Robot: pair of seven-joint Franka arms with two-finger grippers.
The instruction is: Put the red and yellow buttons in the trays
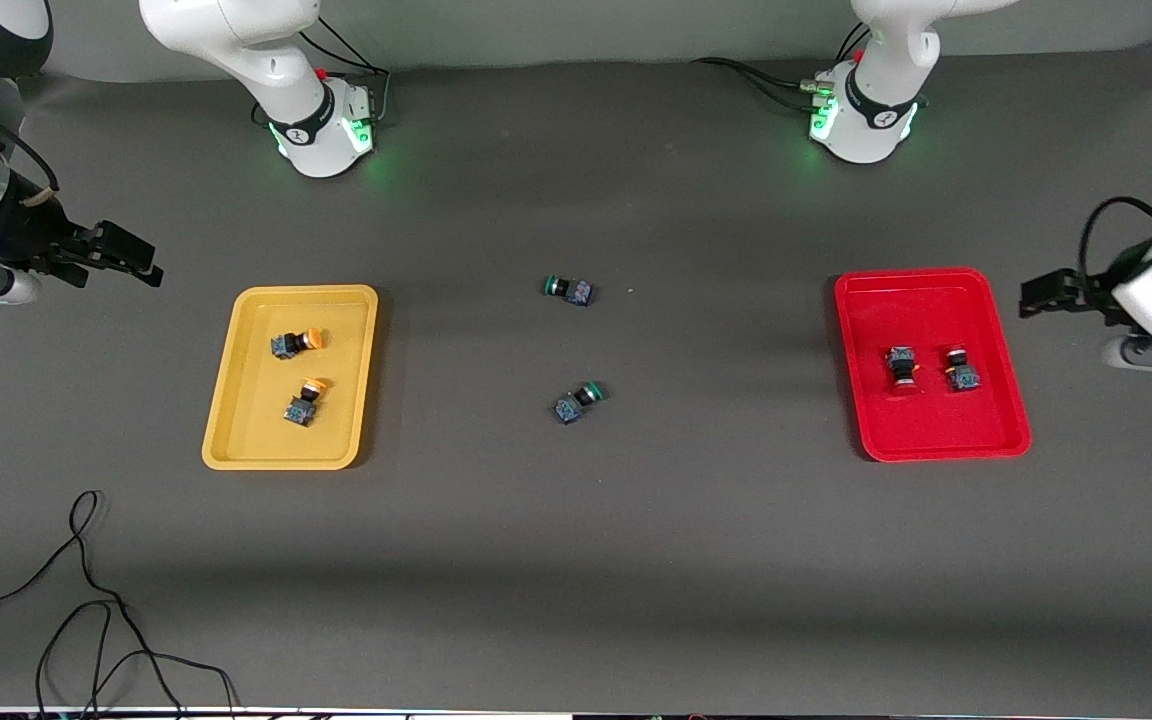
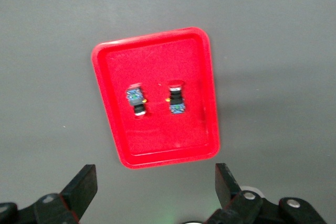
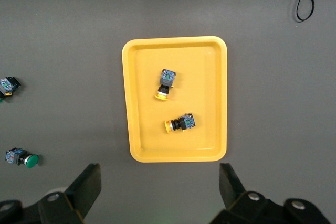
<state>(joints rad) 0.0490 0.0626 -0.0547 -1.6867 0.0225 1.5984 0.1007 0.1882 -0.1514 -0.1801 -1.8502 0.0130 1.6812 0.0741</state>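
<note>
Here a loose black cable [image 1: 86, 600] lies nearest the front camera on wide bare grey matte table [image 1: 576, 560]. Two yellow-capped dark buttons [image 1: 296, 342] lie in the shallow yellow plastic tray [image 1: 226, 400], two red-capped ones [image 1: 902, 366] in the red tray [image 1: 936, 440]; two green-capped switches [image 1: 577, 401] lie between. The left gripper [image 2: 155, 195] and the right gripper [image 3: 160, 192] hang above the table's ends, fingers wide apart, holding nothing.

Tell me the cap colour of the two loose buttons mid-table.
Green, clearest in the right wrist view.
</note>
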